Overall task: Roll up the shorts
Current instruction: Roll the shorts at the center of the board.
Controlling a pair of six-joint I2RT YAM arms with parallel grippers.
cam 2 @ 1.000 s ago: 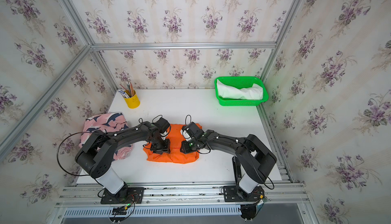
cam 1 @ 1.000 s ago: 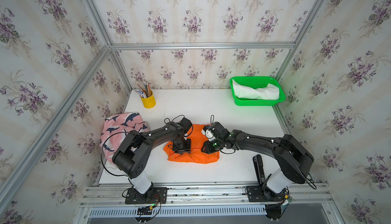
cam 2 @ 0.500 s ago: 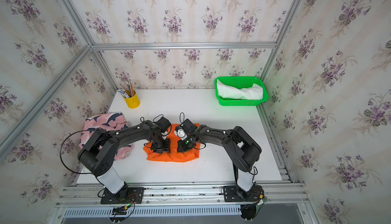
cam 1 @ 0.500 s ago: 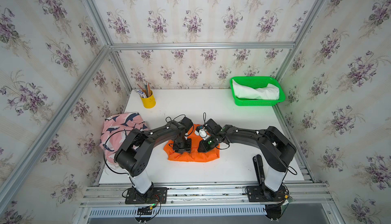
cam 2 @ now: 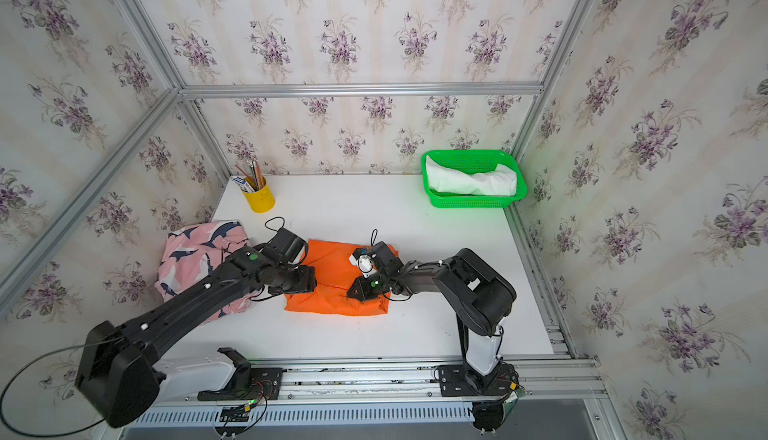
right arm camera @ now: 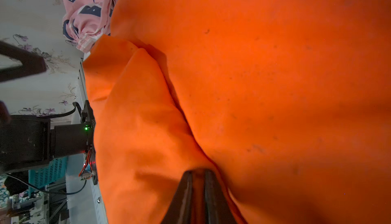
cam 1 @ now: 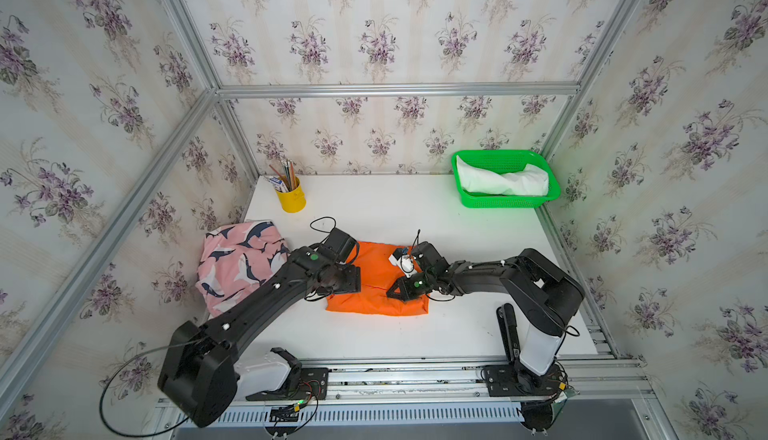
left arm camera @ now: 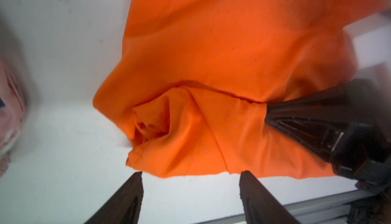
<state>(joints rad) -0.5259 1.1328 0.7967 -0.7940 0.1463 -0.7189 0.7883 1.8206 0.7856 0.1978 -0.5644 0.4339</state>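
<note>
The orange shorts lie mid-table, their near edge folded over into a loose roll. At the roll's left end my left gripper stands open just off the cloth's edge, with bare table between its fingers. My right gripper is shut on a fold of the orange shorts at the roll's right end, with orange cloth showing between the tips. The pink shark-print shorts sit bunched at the left edge. White shorts lie in the basket.
A green basket stands at the back right corner. At the back left there is a yellow cup of pencils. Aluminium frame posts and papered walls close in the table on three sides, with a rail along the front edge.
My left gripper has opened and let go of the orange cloth. My right gripper has closed further on the fold, and its arm has swung a little to the left.
</note>
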